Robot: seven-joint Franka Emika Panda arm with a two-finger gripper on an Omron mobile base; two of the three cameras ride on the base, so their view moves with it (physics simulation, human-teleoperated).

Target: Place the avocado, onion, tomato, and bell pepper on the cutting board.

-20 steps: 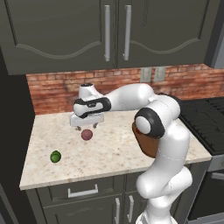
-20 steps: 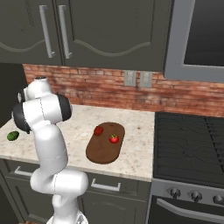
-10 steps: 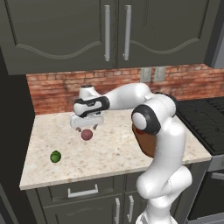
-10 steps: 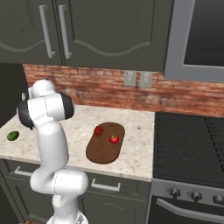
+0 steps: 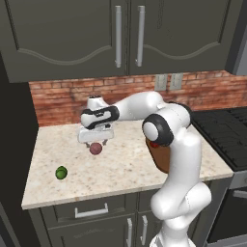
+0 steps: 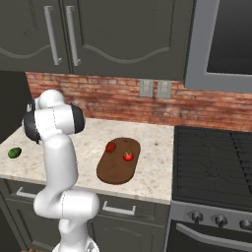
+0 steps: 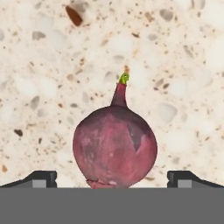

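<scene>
The white arm reaches out to the left over the speckled beige stone desk (image 5: 130,164), its hand pointing down above the dull purple-red round onion (image 5: 95,148). The fingers (image 5: 96,143) stand spread wide, released, one on each side of the onion and gripping nothing. In the hand view the onion (image 7: 114,148) lies on the desk (image 7: 52,65) between the two dark fingertips (image 7: 41,178), with clear gaps to each; its thin neck ends in a tiny green tip.

The small dark-green glossy avocado (image 5: 61,172) lies on the desk near the front left edge, well apart from the onion. From the right base view the avocado (image 6: 15,152) shows at the far left of the desk (image 6: 155,172).

The flat dark-brown wooden cutting board (image 6: 118,161) with rounded corners lies on the desk to the right of the arm, near the stove. On it rest the darker-red lumpy bell pepper (image 6: 110,146), towards the back left of the board, and the bright-red glossy tomato (image 6: 128,156) with a green leafy top, just beside it and nearer the board's middle. In the left base view a part of the cutting board (image 5: 161,157) shows beside the arm's elbow.
</scene>
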